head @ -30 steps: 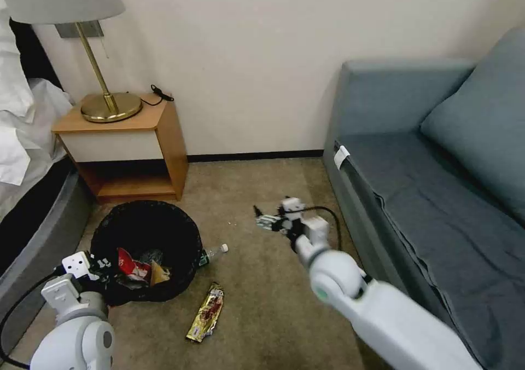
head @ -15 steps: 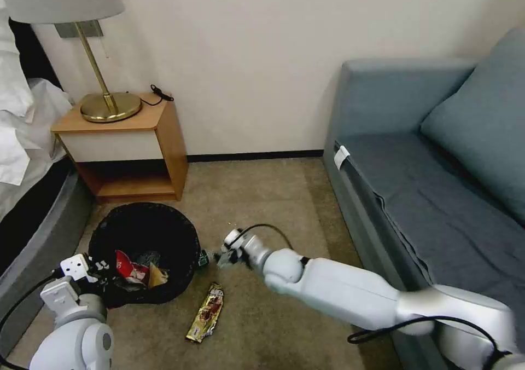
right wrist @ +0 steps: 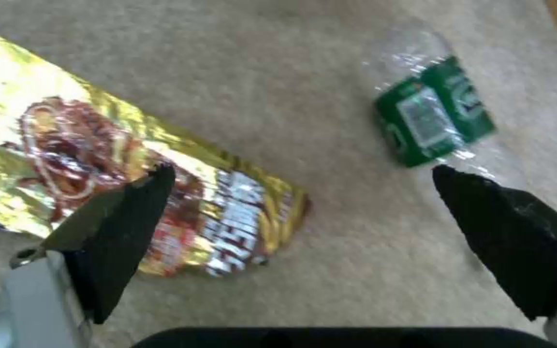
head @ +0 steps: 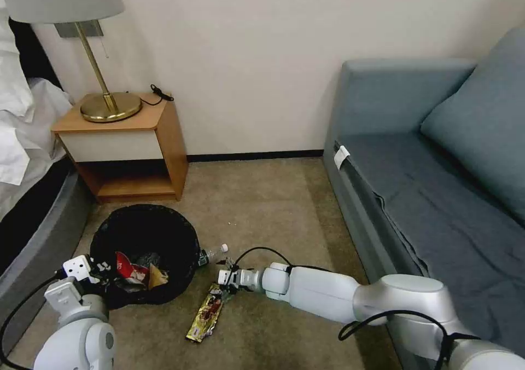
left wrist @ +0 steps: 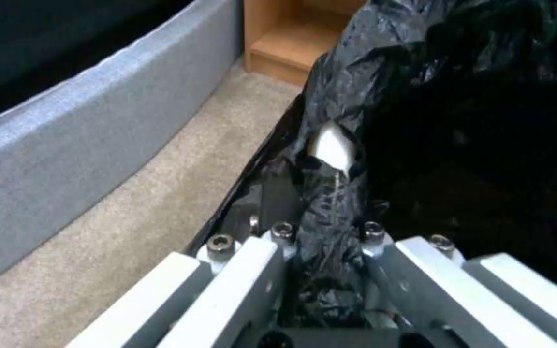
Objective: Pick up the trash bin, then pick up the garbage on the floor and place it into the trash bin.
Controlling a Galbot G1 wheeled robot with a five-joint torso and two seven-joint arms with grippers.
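Observation:
The trash bin [head: 143, 233], lined with a crinkly black bag [left wrist: 459, 87], stands on the carpet by the nightstand. My left gripper [head: 94, 268] [left wrist: 325, 227] is shut on its near rim. Inside lie a red-and-white wrapper [head: 129, 265] and brown paper [head: 158, 275]. The gold snack wrapper [head: 204, 313] [right wrist: 92, 140] lies on the floor right of the bin. A small clear bottle [head: 214, 253] with a green label [right wrist: 434, 116] lies just beyond it. My right gripper [head: 223, 280] [right wrist: 301, 171] hangs low and open over the wrapper's far end, one finger [right wrist: 127, 212] above the wrapper, the other [right wrist: 510, 232] near the bottle.
A wooden nightstand [head: 136, 140] with a brass lamp [head: 109, 104] stands behind the bin. A bed's grey edge [head: 38, 233] [left wrist: 85, 125] runs close along the left. A blue sofa [head: 437, 195] fills the right. Open carpet [head: 273, 206] lies between them.
My right arm has swung left and down, from mid-carpet height to just above the gold wrapper's far end. The left gripper has kept hold of the bin's rim.

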